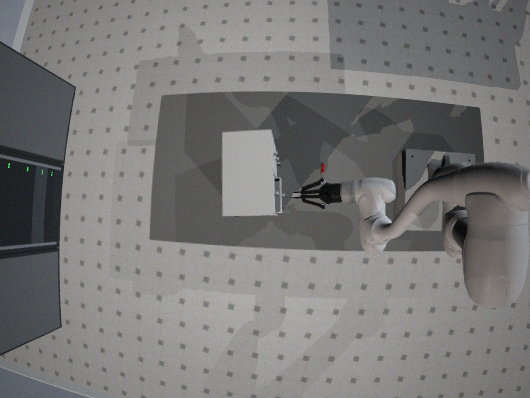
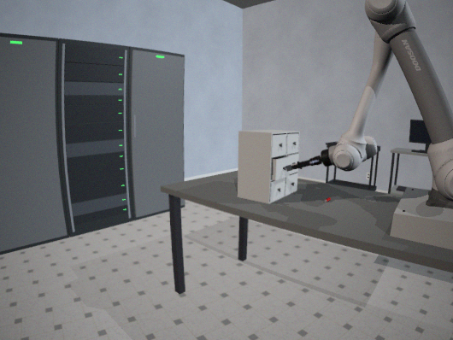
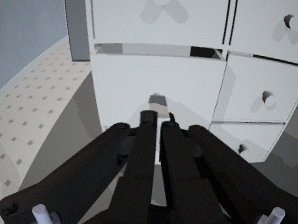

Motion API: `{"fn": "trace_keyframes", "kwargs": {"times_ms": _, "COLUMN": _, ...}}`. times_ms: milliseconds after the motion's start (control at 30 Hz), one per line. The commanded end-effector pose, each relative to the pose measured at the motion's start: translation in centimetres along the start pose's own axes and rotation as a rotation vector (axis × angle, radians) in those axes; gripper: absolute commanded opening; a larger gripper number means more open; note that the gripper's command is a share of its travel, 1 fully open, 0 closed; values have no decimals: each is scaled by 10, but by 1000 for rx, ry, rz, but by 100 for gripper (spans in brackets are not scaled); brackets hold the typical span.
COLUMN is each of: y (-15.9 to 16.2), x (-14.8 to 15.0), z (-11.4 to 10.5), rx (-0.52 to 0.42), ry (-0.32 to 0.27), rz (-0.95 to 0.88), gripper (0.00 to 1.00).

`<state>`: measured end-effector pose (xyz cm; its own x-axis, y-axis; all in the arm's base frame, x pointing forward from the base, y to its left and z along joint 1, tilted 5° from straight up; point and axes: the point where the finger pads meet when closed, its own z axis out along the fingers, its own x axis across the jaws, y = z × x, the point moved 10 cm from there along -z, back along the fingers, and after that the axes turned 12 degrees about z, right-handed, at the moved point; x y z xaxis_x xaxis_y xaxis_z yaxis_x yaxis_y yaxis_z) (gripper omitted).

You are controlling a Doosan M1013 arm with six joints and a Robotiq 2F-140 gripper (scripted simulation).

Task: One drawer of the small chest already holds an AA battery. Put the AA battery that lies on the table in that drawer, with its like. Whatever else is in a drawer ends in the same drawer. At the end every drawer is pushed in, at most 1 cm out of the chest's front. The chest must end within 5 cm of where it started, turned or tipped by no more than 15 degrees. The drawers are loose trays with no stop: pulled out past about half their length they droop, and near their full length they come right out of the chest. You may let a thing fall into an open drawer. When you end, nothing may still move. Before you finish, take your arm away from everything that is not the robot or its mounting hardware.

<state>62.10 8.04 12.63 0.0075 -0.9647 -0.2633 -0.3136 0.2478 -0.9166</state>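
- Battery [image 1: 323, 167], the small red one, lies on the dark table [image 1: 200, 225], a little way from the front of the chest [image 1: 248, 172].
- We see it in the exterior view too, as a red dot [image 2: 328, 199] on the table [image 2: 350, 222] in front of the chest [image 2: 254, 167].
- Our gripper [image 1: 299, 195] points flat at the chest front, and its black fingers are closed on a thin, light-coloured thing that sticks out past their tips.
- We see the fingertips right at the knob [image 3: 157, 100] of the middle drawer [image 2: 285, 166], touching it or nearly so.
- That drawer sticks out from the chest only a little.
- The other small drawers [image 2: 279, 144] look pushed in.
- Our white arm [image 2: 372, 107] reaches over from its base block [image 2: 416, 228] at the far end of the table.
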Motion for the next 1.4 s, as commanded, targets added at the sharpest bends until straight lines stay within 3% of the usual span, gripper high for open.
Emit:
{"fn": "trace_keyframes", "kwargs": {"times_ms": 0, "y": -1, "x": 0, "z": 3, "rx": 0, "ry": 0, "rz": 0, "gripper": 0}}
{"fn": "trace_keyframes", "kwargs": {"times_ms": 633, "y": -7, "x": -1, "z": 19, "rx": 0, "ry": 0, "rz": 0, "gripper": 0}}
{"fn": "trace_keyframes", "kwargs": {"times_ms": 1367, "y": -8, "x": -2, "z": 22, "rx": 0, "ry": 0, "rz": 0, "gripper": 0}}
